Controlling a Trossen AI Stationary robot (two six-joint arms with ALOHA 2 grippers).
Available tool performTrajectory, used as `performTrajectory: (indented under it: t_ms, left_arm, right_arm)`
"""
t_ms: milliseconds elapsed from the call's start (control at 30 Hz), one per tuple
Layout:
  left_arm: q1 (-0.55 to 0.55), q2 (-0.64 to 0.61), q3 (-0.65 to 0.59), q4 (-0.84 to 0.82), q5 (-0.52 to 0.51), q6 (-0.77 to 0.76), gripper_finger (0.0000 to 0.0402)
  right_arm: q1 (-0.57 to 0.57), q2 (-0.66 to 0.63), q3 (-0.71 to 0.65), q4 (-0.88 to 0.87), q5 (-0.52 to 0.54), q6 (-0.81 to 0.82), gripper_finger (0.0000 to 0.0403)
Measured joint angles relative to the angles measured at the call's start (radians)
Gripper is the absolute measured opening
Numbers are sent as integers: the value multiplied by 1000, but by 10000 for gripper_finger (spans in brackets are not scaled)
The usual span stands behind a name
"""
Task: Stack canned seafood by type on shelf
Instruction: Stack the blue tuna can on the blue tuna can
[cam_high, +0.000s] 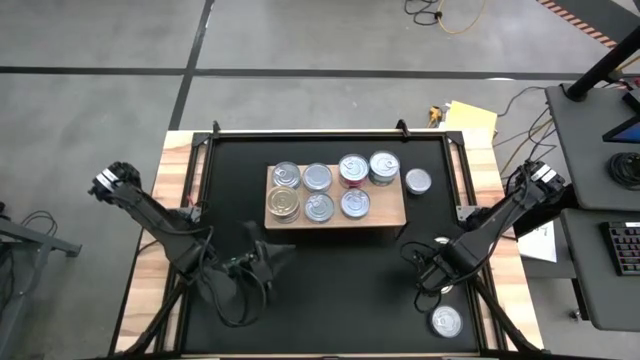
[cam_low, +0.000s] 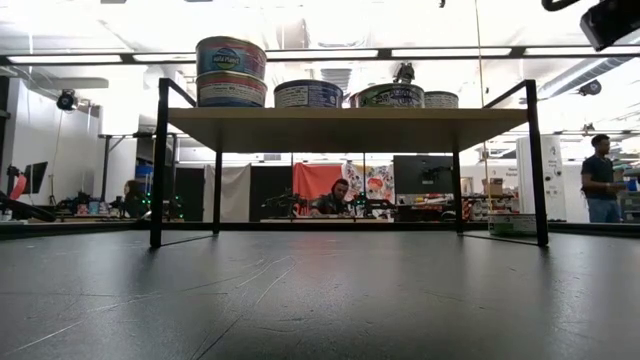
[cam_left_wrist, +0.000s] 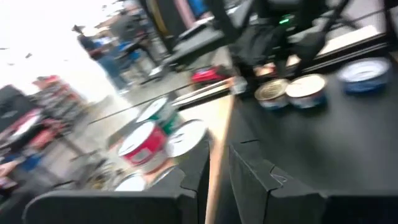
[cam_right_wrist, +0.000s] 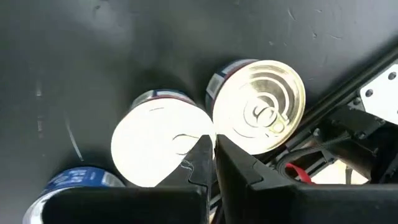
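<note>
1. Wooden shelf (cam_high: 336, 220) stood on the black surface (cam_high: 330, 290) with more than seven tins (cam_high: 318, 178) on top.
2. Right hand (cam_right_wrist: 214, 146) hung shut, gripping nothing, above two tins (cam_right_wrist: 264, 112) near the surface's edge.
3. Left hand (cam_left_wrist: 219, 163) was nearly shut, empty.

more than seven cans (cam_high: 318, 190) on shelf (cam_high: 392, 214) — one can (cam_high: 418, 181) just right of it

Light-wood shelf (cam_high: 392, 213) bearing more than seven tins (cam_high: 318, 178), black mat (cam_high: 330, 290) beneath, loose tins (cam_high: 418, 181)
</note>
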Motion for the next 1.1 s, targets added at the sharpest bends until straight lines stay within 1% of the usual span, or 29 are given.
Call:
performTrajectory:
  t_ms: [133,233,433,533,633,800,1000,1100]
  left_arm:
    - [0,9,1,0,-95,12,45]
    - [0,9,9,1,-124,18,45]
    - [-1,10,12,2,-124,15,45]
    - [-1,21,13,2,-124,11,45]
    - [-1,26,13,2,-124,11,45]
    - [-1,29,13,2,-124,11,45]
    - [-1,29,13,1,-124,11,45]
    - [-1,29,13,1,-124,11,45]
  right_arm:
    - [0,0,-12,-3,1,2,13]
    - [0,0,-12,-3,3,2,13]
    - [0,0,-2,-3,3,19,13]
    - [5,0,4,-2,-1,95,13]
    - [14,0,11,-1,-32,183,13]
    - [38,0,23,2,-71,250,13]
    - [71,0,24,5,-83,299,13]
    - [90,0,23,22,-122,283,13]
